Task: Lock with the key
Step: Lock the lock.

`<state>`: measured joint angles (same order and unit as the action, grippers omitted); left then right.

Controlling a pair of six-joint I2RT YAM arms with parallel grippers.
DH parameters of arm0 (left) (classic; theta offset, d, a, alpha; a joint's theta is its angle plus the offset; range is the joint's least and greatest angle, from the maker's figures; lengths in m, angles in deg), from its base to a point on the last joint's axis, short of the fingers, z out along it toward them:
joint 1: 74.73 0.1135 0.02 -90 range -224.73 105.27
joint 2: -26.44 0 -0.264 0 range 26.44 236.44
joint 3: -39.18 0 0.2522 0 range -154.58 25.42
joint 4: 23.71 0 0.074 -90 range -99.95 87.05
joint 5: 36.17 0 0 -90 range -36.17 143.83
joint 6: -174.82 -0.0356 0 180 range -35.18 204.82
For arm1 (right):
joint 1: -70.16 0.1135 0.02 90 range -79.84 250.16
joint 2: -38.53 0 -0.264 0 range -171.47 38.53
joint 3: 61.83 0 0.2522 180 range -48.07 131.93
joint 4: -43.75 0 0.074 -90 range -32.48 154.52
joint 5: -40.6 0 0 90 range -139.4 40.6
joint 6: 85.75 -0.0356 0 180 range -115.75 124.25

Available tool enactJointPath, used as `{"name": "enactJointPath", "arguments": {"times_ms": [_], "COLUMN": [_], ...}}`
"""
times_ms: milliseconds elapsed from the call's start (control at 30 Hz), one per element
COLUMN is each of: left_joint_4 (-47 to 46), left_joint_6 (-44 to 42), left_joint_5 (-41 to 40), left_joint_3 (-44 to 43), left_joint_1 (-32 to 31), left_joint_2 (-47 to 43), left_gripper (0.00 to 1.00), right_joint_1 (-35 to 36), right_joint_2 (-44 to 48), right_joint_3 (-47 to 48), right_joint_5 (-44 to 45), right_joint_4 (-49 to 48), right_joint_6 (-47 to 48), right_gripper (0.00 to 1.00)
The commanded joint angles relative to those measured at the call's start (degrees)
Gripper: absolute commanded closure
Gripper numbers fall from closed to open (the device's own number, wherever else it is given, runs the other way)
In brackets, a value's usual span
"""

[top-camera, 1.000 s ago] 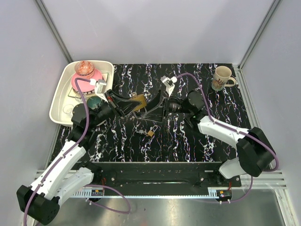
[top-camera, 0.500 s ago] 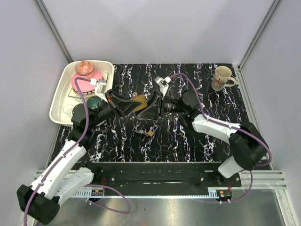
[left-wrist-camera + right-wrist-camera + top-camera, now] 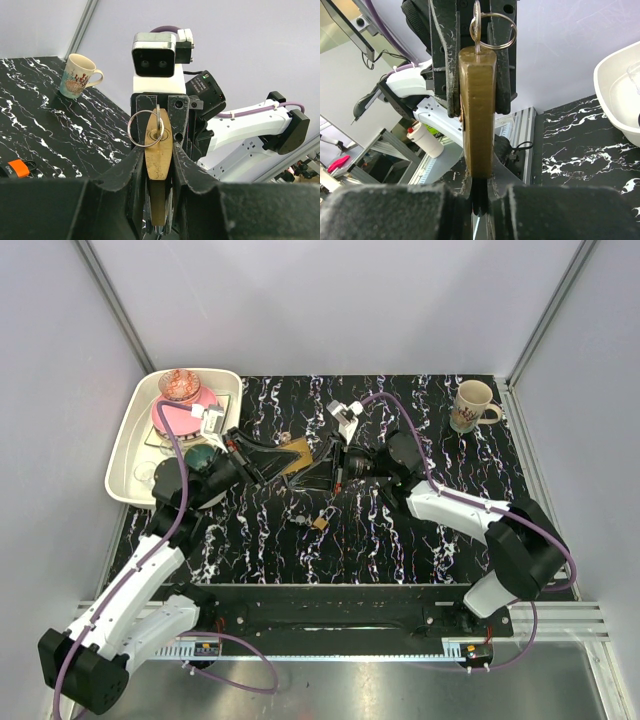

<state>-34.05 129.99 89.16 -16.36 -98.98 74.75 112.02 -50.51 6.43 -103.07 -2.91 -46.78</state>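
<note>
Left claw and right claw both clamp the padlock above the table. Key already sits in the padlock, its ring hanging from it.

Found the padlock off the table, brass and flat-sided, seen standing on end in both wrist views. Was pinched from opposite sides by the left gripper and the right gripper, both closed on it. Carried a steel ring and a silver key at its upper end. Spotted the key in the padlock, silver head showing, blade not made out
</note>
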Motion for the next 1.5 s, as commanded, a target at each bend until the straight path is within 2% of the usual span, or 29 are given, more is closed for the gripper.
{"name": "enactJointPath", "arguments": {"times_ms": [0,267,333,367,400,467,500,633,767,967,1067,1167,1267,1300,1400,1467], "left_joint_4": [-8.7,-6.0,-4.6,-3.6,-0.6,3.4,7.0,13.0,17.1,23.9,26.1,25.2,19.9,14.9,8.9,9.2], "left_joint_6": [-0.8,-2.4,-3.6,-4.2,-5.7,-7.6,-9.5,-12.4,-15.1,-17.0,-15.7,-13.4,-9.0,-5.4,-1.8,-2.1], "left_joint_5": [0.6,-1.0,-1.4,-1.6,-2.3,-3.1,-3.5,-4.5,-7.1,-8.5,-5.2,1.7,10.4,13.7,16.8,17.0], "left_joint_3": [-2.7,-2.3,-2.3,-2.4,-3.2,-4.5,-6.0,-8.4,-9.6,-13.7,-15.3,-16.3,-15.4,-14.0,-12.2,-12.2], "left_joint_1": [-0.3,-0.3,-0.3,-0.3,-0.3,-0.3,-0.3,0.2,1.5,5.6,8.2,10.6,12.8,13.6,14.0,14.0], "left_joint_2": [-0.9,-1.8,-2.6,-2.8,-3.0,-3.5,-3.6,-4.3,-6.6,-6.6,-4.5,-1.0,2.2,2.7,3.6,3.6], "left_gripper": [1.00,1.00,0.95,0.90,0.74,0.55,0.42,0.23,0.11,0.07,0.07,0.10,0.18,0.22,0.27,0.30], "right_joint_1": [0.5,0.5,0.5,0.5,0.5,0.5,0.5,0.5,0.5,0.5,0.6,0.5,0.5,0.5,0.5,0.5], "right_joint_2": [-0.2,1.0,1.2,1.3,1.5,1.8,1.8,2.3,2.4,3.2,3.5,3.6,3.8,3.8,3.7,3.6], "right_joint_3": [2.8,2.6,2.5,2.4,2.3,2.1,2.1,1.9,1.8,1.3,1.4,1.5,1.6,1.6,1.7,1.7], "right_joint_5": [0.4,1.3,1.5,1.5,1.5,1.5,1.5,1.4,0.9,0.9,0.9,0.9,0.8,0.8,0.8,0.8], "right_joint_4": [0.4,4.1,4.8,4.8,4.6,4.2,4.3,4.3,4.4,5.6,6.0,6.1,6.1,6.2,6.5,6.5], "right_joint_6": [-0.4,2.3,2.8,2.9,2.9,2.9,2.9,2.9,3.1,3.8,4.3,4.4,4.4,4.4,4.7,4.8], "right_gripper": [1.00,1.00,1.00,1.00,1.00,1.00,1.00,1.00,1.00,1.00,1.00,1.00,1.00,1.00,1.00,1.00]}}
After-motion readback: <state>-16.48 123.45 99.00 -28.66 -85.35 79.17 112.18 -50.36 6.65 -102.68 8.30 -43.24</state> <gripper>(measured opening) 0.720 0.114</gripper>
